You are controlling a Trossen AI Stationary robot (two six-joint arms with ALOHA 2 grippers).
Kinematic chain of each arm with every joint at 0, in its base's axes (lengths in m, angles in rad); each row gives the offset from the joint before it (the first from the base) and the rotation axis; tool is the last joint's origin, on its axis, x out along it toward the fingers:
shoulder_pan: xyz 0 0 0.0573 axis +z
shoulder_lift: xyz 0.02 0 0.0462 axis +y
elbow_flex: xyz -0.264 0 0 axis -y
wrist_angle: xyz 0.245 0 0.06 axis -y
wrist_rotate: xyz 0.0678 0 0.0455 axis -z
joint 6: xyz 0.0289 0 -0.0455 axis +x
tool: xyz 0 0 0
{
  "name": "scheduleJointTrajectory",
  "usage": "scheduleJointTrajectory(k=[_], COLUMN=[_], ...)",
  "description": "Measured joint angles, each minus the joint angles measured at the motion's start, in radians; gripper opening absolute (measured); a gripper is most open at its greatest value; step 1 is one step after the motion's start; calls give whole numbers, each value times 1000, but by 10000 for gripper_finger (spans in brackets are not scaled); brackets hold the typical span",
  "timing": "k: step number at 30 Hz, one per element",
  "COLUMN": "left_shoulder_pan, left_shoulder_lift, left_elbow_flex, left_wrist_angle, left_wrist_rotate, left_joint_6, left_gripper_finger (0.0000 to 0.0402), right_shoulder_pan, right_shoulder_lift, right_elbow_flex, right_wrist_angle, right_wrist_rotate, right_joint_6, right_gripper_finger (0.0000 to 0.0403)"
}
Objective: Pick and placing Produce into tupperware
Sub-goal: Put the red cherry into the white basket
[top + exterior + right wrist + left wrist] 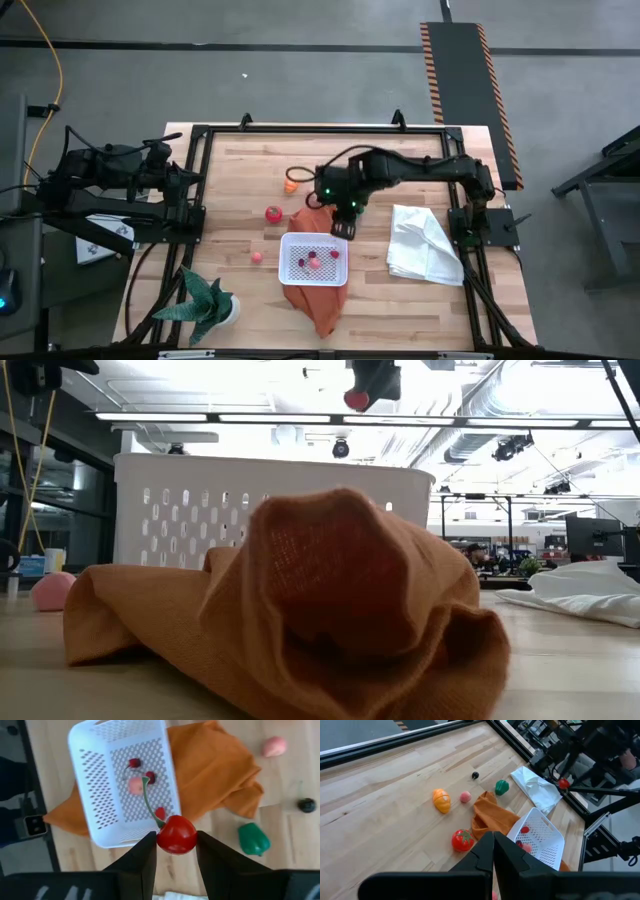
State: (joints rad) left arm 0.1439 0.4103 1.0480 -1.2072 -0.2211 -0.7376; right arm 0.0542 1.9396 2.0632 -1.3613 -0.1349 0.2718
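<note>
So a red cherry [176, 835] with a green stem is pinched between the fingers of the right gripper [176, 851], which is held up in the air over the far edge of the white tupperware [287, 243], so this looks like the carry-to-drop part of the job. The tupperware is sat on an orange cloth [322, 306] near the middle of the table, and a few small red and pink bits are already seen on its dotted base. For the next move, the cherry probably needs to be brought a bit further in over the basket and then let go, since right now it's hung about over the rim and could bounce off the wall onto the cloth. Still left out on the wood: a tomato [462, 840], an orange piece [441, 800], a green pepper [253, 839], a pink one [257, 257]. The left gripper [493, 851] is parked at the left side, fingers pressed together, nothing held. No brand, label or readable writing can be made out anywhere
</note>
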Motion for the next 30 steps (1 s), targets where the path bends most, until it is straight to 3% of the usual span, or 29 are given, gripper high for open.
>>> scheduleJointTrajectory(k=[22,30], left_shoulder_pan=[0,0], left_shoulder_lift=[0,0], left_elbow_flex=[0,0], left_wrist_angle=[0,0], left_wrist_rotate=[10,11], left_joint_6=[-2,-2], left_gripper_finger=[1,1], right_shoulder_pan=[235,244], right_shoulder_lift=[0,0], right_elbow_flex=[-1,-1], right_wrist_angle=[9,99], right_wrist_rotate=[-44,-34], right_joint_6=[99,202], right_gripper_finger=[113,113])
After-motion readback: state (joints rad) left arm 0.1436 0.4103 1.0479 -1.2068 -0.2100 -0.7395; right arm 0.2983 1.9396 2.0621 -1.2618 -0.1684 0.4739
